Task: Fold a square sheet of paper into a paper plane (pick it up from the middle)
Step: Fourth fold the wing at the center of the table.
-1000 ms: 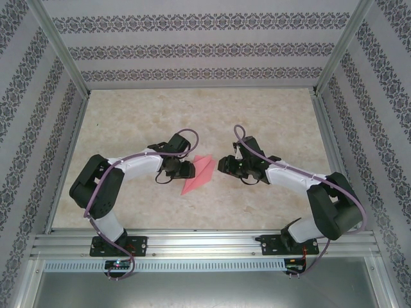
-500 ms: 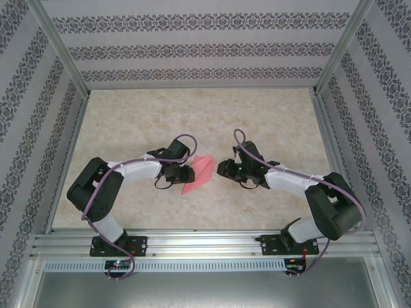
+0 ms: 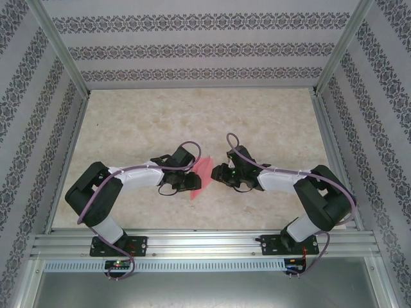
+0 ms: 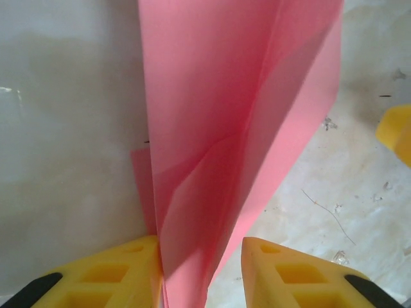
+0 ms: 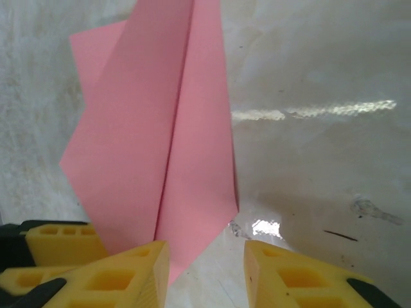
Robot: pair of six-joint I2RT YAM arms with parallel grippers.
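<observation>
Left pincer and right pincer, seen from above, face each other at mid-table with the pink-red folded sheet of thin paper between them, on a mottled beige tabletop inside grey patterned wall panels

Left wrist: the left pincer stands partly open; the sheet runs out of its gap, against one yellow finger (bare table beside the other)

Right wrist: the right pincer is likewise parted, the sheet's pointed end just inside the gap
</observation>
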